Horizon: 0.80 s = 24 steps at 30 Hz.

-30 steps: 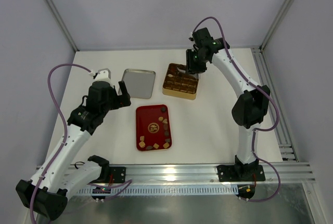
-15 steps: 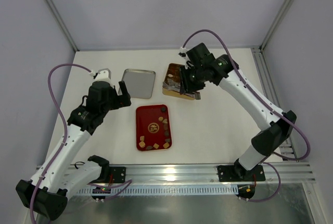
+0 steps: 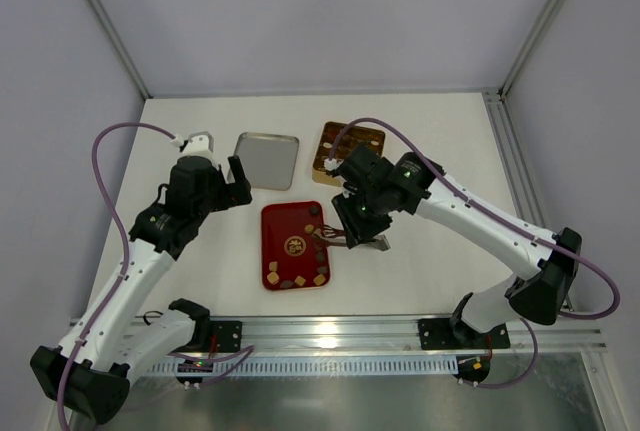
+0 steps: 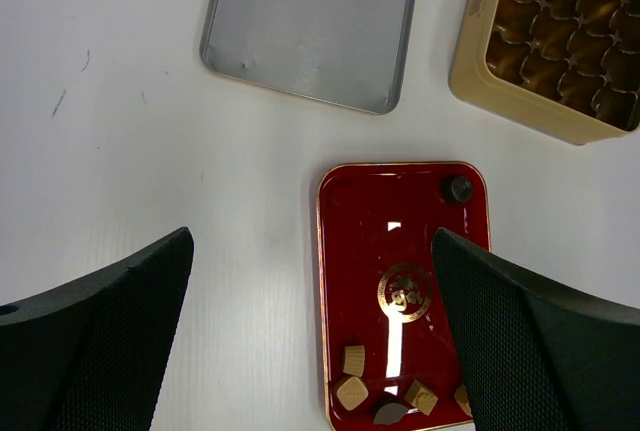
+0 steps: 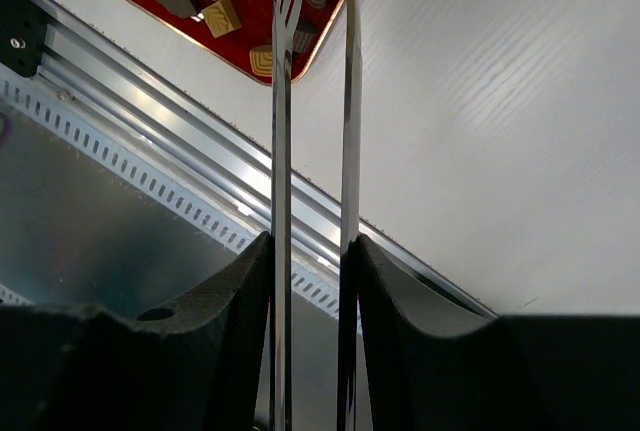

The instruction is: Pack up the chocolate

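Your right claw [image 5: 312, 248] grips tongs [image 5: 281, 101] narrowly, tips over red tray [image 3: 280, 223] for chocolates [image 5: 222, 17]; left claw [image 4: 310, 351] wide, empty.

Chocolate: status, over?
Left gripper open, empty. Right gripper shut on tongs, tips over red tray. Chocolate pieces on tray. Nothing blocking gold tin.
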Available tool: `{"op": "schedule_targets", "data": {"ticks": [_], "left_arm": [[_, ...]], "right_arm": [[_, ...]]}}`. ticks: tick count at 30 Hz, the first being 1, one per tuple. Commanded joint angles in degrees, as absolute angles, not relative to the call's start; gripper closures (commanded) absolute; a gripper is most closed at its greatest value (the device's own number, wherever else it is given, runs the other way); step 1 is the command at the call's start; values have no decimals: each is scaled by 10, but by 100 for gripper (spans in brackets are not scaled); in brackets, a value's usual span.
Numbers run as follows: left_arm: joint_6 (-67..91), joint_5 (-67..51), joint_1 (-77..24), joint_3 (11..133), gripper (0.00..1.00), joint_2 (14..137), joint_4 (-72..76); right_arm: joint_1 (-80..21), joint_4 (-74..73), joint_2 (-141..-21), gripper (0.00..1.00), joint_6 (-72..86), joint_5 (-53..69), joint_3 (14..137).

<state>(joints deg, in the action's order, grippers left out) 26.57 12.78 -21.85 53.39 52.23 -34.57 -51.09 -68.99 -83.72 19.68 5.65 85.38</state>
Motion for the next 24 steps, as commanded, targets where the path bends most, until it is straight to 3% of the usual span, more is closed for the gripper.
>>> {"op": "schedule_targets", "data": {"ticks": [1, 24], "left_arm": [[269, 126, -216, 546, 0, 516, -336], [267, 129, -216, 545, 0, 512, -336]], "right_arm": [[-522, -680, -816, 60, 212, 52, 846], [-535, -643, -879, 61, 219, 50, 841]]}}
